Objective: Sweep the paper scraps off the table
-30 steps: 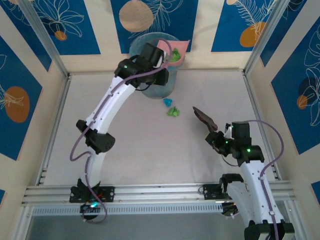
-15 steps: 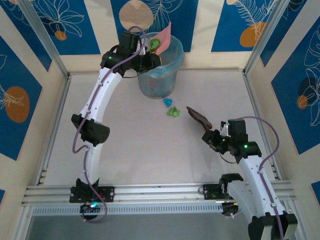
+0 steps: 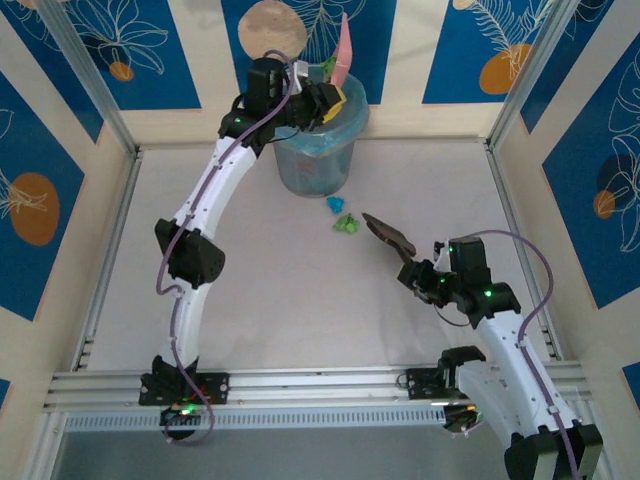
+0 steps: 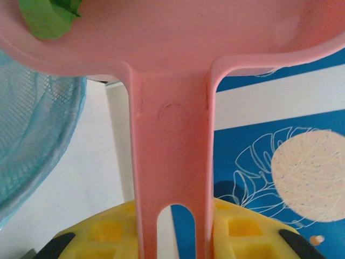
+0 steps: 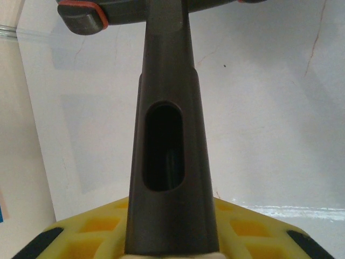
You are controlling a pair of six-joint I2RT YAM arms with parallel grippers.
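Across the two wrist views, dustpan [image 4: 172, 135], brush [image 5: 164, 135] and one green scrap [image 4: 46, 16] are all cropped.

The white-shelled left arm [image 3: 207, 200] and white-shelled right arm [image 3: 515, 350] share one build: smooth rounded links joined by chunky black joint housings [image 3: 192, 258]; a thin mauve cable [image 3: 543, 268] loops loosely beside each; small green lights [image 3: 487, 293] glow on the black parts; the left fingers [image 4: 110, 232] and right fingers [image 5: 91, 234] are yellow blocks moulded with square pockets, black-tipped at the outer corners.

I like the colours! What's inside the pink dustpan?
One green paper scrap sits in the dustpan. From above the pan is tilted edge-on, so whatever else it holds is hidden.
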